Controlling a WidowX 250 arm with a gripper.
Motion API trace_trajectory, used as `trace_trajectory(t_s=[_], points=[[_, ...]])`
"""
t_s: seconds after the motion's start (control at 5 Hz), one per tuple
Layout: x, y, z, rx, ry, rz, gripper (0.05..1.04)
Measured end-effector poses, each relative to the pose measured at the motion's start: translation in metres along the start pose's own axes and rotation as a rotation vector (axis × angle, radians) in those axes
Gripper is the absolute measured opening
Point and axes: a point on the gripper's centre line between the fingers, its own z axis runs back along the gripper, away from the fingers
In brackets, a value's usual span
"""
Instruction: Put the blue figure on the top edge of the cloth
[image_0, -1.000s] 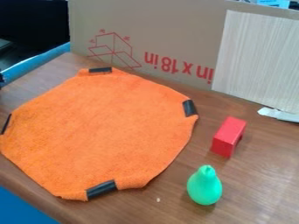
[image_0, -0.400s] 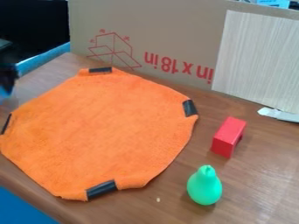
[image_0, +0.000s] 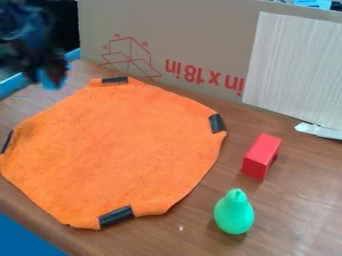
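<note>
One blue figure (image_0: 50, 81), gripped between dark fingers (image_0: 60, 71), near the orange cloth (image_0: 117, 150)

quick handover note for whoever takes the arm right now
Hand: at the upper left, shut on the blue figure, blurred, so check the grip.
Orange cloth: spread on the wooden table; its top edge has a black strip.
Done: figure grasped, near that edge.
Left: set it on the top edge, then let go.
Red block and green pear: off the cloth, right side.

Upside-down red lettering (image_0: 173, 68) and digits (image_0: 193, 75), red line drawing (image_0: 130, 56), both on cardboard (image_0: 180, 30)
</note>
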Motion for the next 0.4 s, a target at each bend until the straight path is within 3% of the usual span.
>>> trace_trajectory(t_s=[0.2, 0.4], points=[[0.005, -0.053, -0.005, -0.055, 0.030, -0.043, 0.589], [0.007, -0.099, -0.009, -0.063, 0.054, -0.100, 0.589]])
